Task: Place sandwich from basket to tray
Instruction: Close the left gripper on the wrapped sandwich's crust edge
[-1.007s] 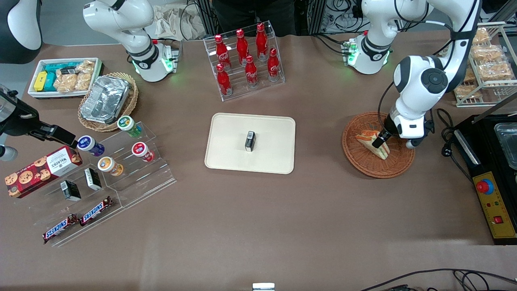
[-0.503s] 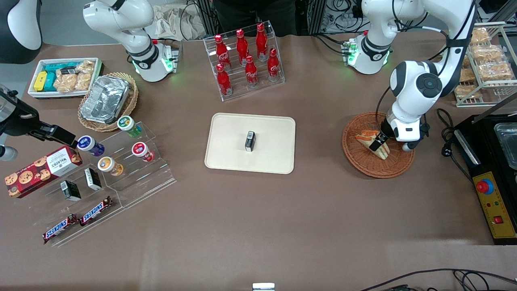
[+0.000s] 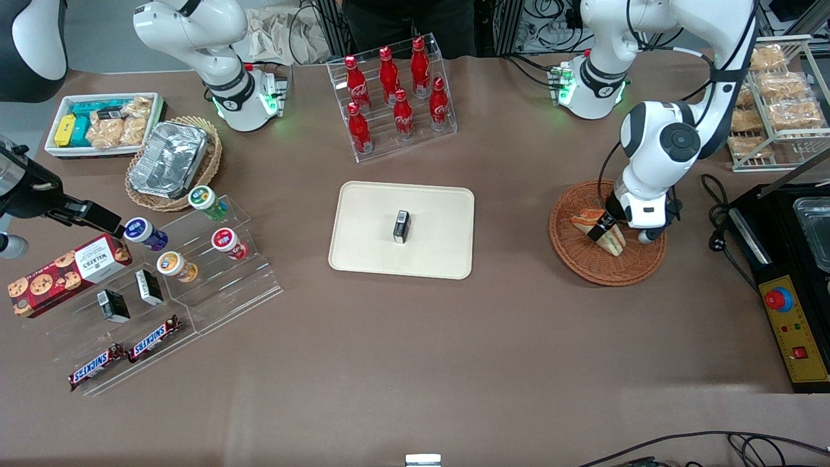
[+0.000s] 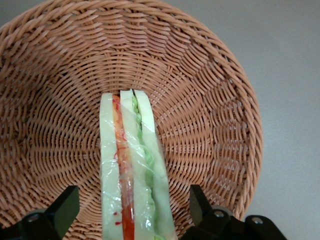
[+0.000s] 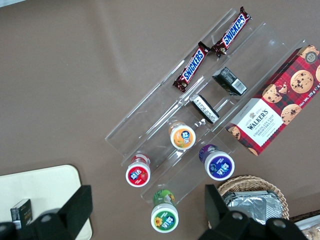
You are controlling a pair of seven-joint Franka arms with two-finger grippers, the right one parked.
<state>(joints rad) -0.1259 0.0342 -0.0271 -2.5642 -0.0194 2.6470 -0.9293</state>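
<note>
The sandwich (image 3: 587, 218), a wrapped white wedge with an orange-red and a green layer, lies in the round reddish-brown wicker basket (image 3: 577, 259) toward the working arm's end of the table. My gripper (image 3: 602, 229) is down in the basket over it. In the left wrist view the gripper (image 4: 132, 205) is open, with one black finger on each side of the sandwich (image 4: 131, 165) and a gap of basket (image 4: 225, 80) weave showing on both sides. The cream tray (image 3: 363, 220) lies at the table's middle, apart from the basket.
A small black box (image 3: 402, 226) stands on the tray. A clear rack of red bottles (image 3: 392, 97) is farther from the camera than the tray. A black machine (image 3: 788, 272) and a wire rack of bagged snacks (image 3: 778, 97) flank the basket.
The arm's wrist has shifted a little toward the tray, and the gripper has settled further along the sandwich. The sandwich and basket have not moved.
</note>
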